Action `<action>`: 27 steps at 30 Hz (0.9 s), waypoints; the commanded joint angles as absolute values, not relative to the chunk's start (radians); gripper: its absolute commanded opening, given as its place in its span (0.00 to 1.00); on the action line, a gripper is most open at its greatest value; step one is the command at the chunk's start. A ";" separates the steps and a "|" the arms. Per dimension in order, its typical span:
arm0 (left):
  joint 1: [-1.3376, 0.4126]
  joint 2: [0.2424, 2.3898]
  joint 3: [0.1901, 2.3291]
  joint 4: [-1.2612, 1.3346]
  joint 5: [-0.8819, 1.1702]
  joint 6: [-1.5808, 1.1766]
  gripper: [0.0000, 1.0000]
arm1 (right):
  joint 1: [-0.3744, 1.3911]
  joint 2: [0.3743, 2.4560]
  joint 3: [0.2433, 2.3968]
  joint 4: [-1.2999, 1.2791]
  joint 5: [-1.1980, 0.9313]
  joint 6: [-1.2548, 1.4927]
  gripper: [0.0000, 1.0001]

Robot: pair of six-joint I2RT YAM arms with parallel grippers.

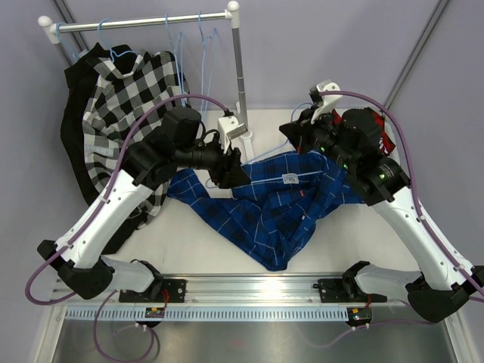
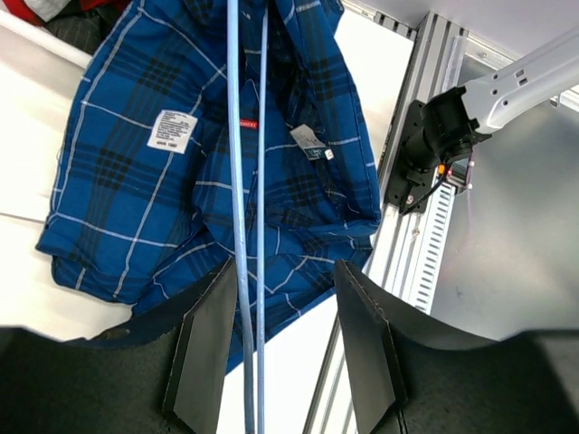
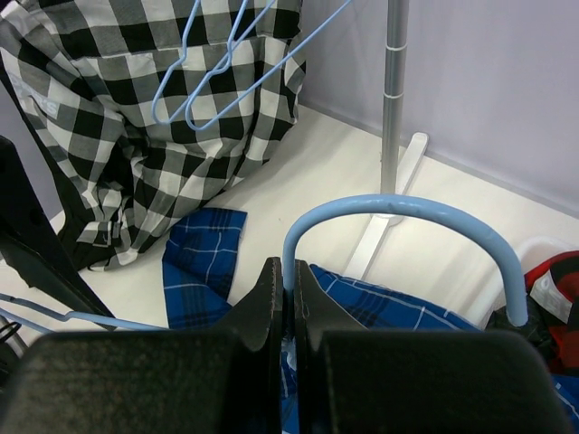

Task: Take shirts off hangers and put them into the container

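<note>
While my right gripper [image 3: 291,298] pinches the hanger [image 3: 398,206] hook tight | left gripper [image 2: 285,271] half open astride its wires, gripping nothing | blue shirt [image 1: 272,204] spread on table [image 1: 189,246] between my arms | risk: thin wire slips aside at closing, or collar snags.

I see the white counter [image 1: 189,242] carrying a blue checked shirt [image 1: 272,215], crumpled just in front of the clothes rail's foot [image 1: 231,125], which stands on it.
</note>
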State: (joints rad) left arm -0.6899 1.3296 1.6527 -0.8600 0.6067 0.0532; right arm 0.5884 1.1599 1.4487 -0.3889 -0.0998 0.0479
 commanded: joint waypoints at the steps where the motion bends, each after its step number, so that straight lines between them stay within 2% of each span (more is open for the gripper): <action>1: -0.693 1.308 1.637 -0.838 0.646 0.060 0.51 | 0.601 1.158 1.503 -0.333 -0.117 0.015 0.00; 4: -0.693 1.312 1.634 -0.838 0.646 0.060 0.42 | 0.604 1.160 1.505 -0.330 -0.115 0.017 0.00; 7: -0.693 1.313 1.637 -0.838 0.641 0.064 0.28 | 0.609 1.158 1.500 -0.325 -0.115 0.015 0.00; 9: -0.693 1.309 1.643 -0.838 0.631 0.064 0.17 | 0.611 1.157 1.496 -0.328 -0.115 0.015 0.00; 10: -0.692 1.308 1.646 -0.836 0.627 0.064 0.06 | 0.614 1.155 1.494 -0.328 -0.115 0.015 0.00; 11: -0.693 1.302 1.647 -0.838 0.617 0.067 0.01 | 0.614 1.154 1.487 -0.328 -0.117 0.015 0.00; 15: -0.692 1.273 1.651 -0.836 0.572 0.084 0.00 | 0.614 1.129 1.448 -0.327 -0.114 0.021 0.02; 18: -0.693 1.249 1.634 -0.836 0.523 0.103 0.00 | 0.614 1.109 1.413 -0.330 -0.118 0.037 0.30; 19: -0.692 1.230 1.628 -0.836 0.517 0.109 0.00 | 0.614 1.095 1.407 -0.340 -0.120 0.047 0.41; 20: -0.692 1.221 1.609 -0.836 0.505 0.117 0.00 | 0.614 1.088 1.396 -0.348 -0.121 0.051 0.62; 21: -0.692 1.209 1.600 -0.836 0.497 0.126 0.00 | 0.614 1.082 1.391 -0.357 -0.121 0.054 0.70; 24: -0.690 1.157 1.554 -0.838 0.476 0.144 0.00 | 0.614 1.042 1.368 -0.393 -0.092 0.064 0.89; 27: -0.689 1.095 1.507 -0.842 0.462 0.153 0.00 | 0.615 0.990 1.333 -0.423 -0.042 0.069 0.94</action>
State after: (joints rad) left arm -0.6891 1.1629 1.5375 -0.8761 0.4938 0.1192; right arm 0.6048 1.0458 1.3560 -0.3985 -0.0940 0.0650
